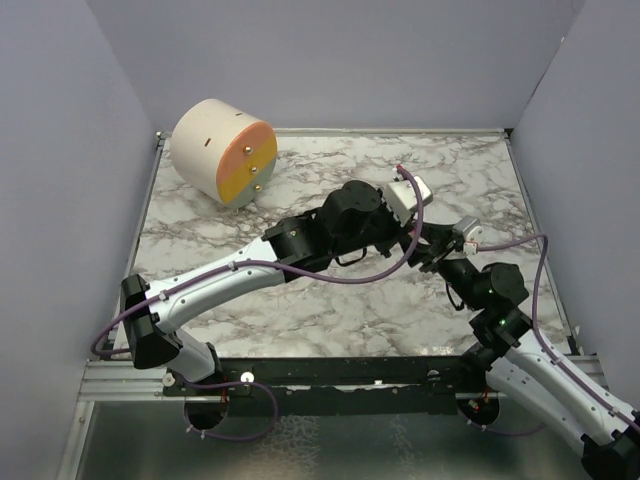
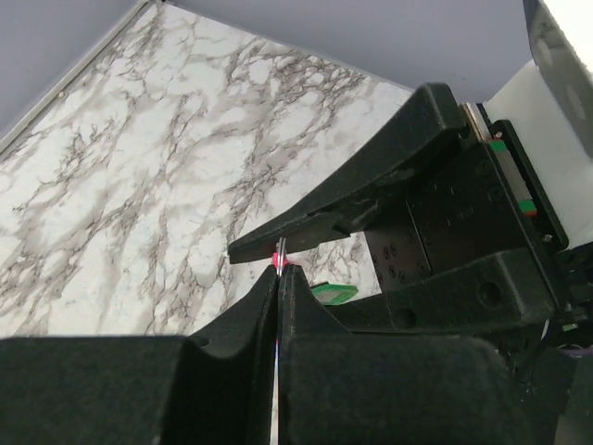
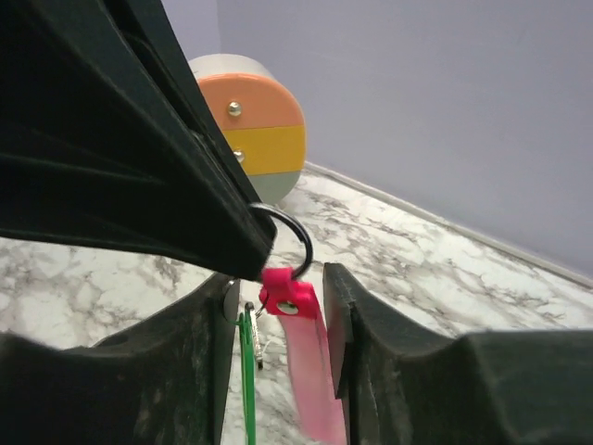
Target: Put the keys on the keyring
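Note:
My left gripper (image 2: 280, 271) is shut on the keyring, and only a sliver of silvery ring and pink (image 2: 278, 259) shows at its tips. In the right wrist view the thin metal ring (image 3: 298, 239) sticks out of the left gripper's black fingers (image 3: 167, 176), with the pink tag (image 3: 310, 371) hanging below it. The green key (image 3: 247, 389) hangs edge-on beside the tag, against one right finger (image 3: 176, 380). I cannot tell if it is threaded on. My right gripper (image 3: 278, 283) is open, its jaws on either side of tag and key. The key (image 2: 334, 294) also shows green in the left wrist view.
A cream cylinder with an orange and yellow face (image 1: 222, 150) lies at the back left of the marble table (image 1: 250, 300). Both grippers meet above the table's middle right (image 1: 420, 243). Lavender-grey walls close in the back and sides.

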`<state>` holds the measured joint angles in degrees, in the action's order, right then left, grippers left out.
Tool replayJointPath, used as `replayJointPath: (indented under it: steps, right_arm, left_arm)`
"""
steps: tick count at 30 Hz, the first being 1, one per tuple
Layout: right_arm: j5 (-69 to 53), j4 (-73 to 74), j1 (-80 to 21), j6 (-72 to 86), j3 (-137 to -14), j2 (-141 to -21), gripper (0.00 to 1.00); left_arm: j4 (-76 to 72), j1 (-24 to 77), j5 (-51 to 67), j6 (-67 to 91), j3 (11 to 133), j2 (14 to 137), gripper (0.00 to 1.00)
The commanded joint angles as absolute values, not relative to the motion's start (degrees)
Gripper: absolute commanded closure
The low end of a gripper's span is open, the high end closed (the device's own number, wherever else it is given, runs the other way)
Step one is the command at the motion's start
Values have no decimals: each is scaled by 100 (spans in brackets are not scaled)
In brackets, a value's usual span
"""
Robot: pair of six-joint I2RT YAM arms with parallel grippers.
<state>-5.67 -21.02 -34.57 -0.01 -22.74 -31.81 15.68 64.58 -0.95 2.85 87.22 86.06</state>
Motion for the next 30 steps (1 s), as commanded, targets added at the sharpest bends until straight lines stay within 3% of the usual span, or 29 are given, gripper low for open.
replayJointPath:
  steps: [1, 4, 8, 30]
  right_arm:
    - [-78, -2141, -3480, 32, -2266, -3211, 69]
    - [49, -2147, -3479, 45, -2229, -3122, 84]
    - [97, -2130, -3479, 36, -2202, -3013, 89]
    - [659, -2081, -3480, -78, -2238, -3358, 92]
  left_arm:
    - [1954, 6486, -429, 479, 9151, 8573, 100]
    - [2184, 6486, -442, 533, 9272, 8559, 100]
    - [2477, 6485, -424, 583, 9376, 8573, 100]
    - [4343, 6465, -122, 782, 10685, 9707, 100]
